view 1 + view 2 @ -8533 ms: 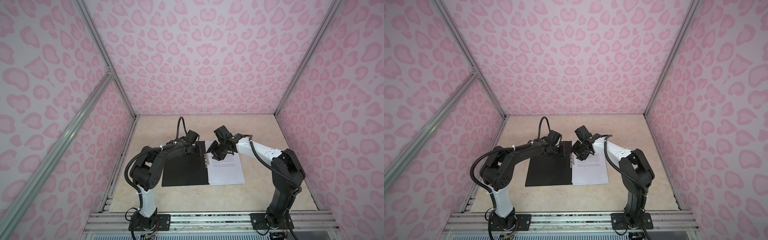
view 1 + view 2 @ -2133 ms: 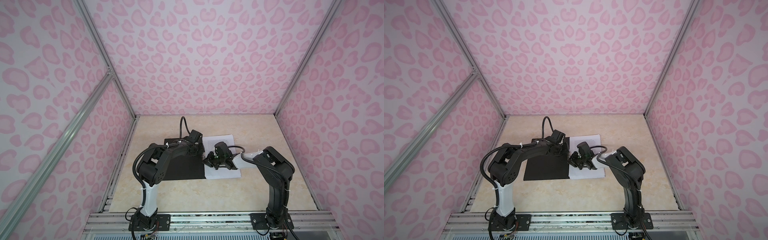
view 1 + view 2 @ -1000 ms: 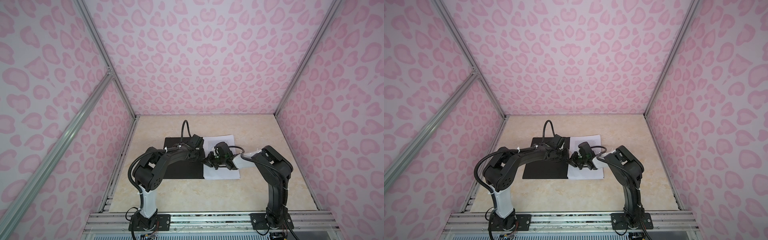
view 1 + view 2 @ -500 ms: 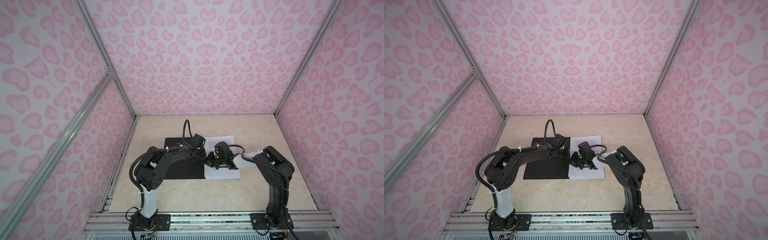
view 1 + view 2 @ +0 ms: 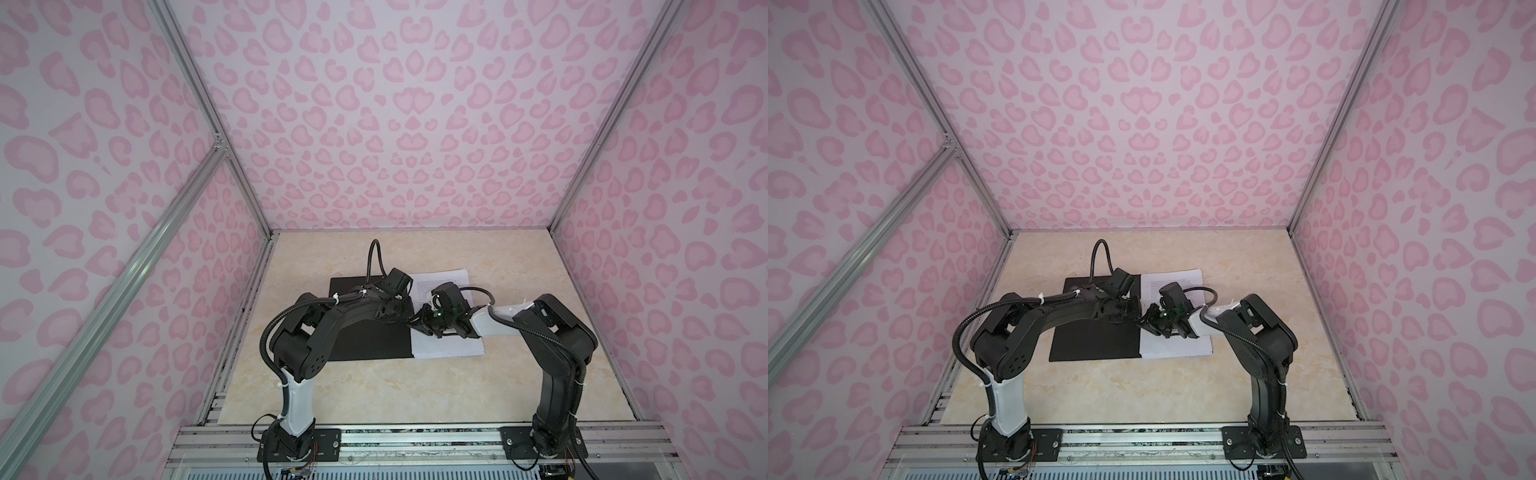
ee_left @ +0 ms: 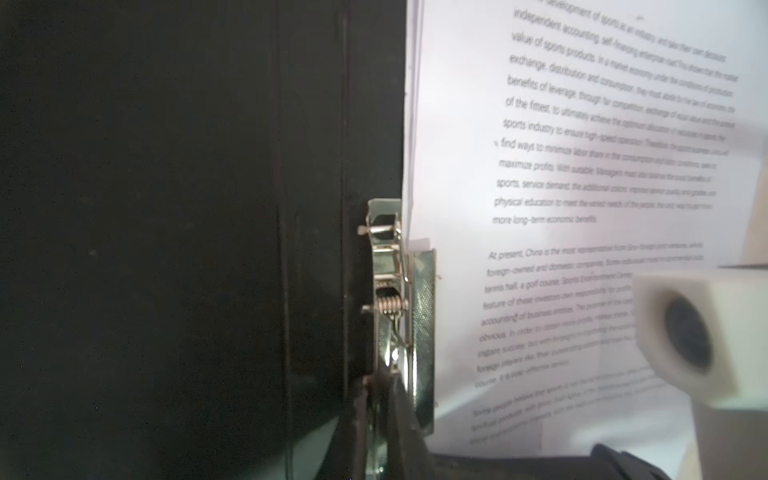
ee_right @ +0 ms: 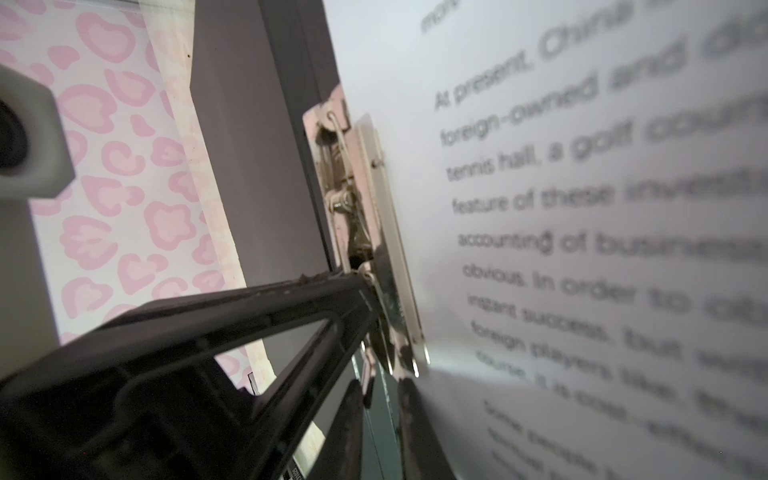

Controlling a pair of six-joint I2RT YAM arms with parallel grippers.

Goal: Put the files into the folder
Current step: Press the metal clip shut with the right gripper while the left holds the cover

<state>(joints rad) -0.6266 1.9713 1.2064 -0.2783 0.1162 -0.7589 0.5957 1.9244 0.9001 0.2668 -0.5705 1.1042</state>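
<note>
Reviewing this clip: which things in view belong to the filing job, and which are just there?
Job: open black folder; white printed paper sheets; silver metal spine clip; left tool; right tool.
Just there: beige marbled tabletop; pink heart-patterned walls; aluminium frame rails.

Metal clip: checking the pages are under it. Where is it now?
The metal clip shows in the left wrist view, on the spine of the open folder, its plate overlapping the left edge of the pages.

place: robot lab cell | evid: alu-profile frame, pink-print wall panels, 2 arms bolted to base rail
</note>
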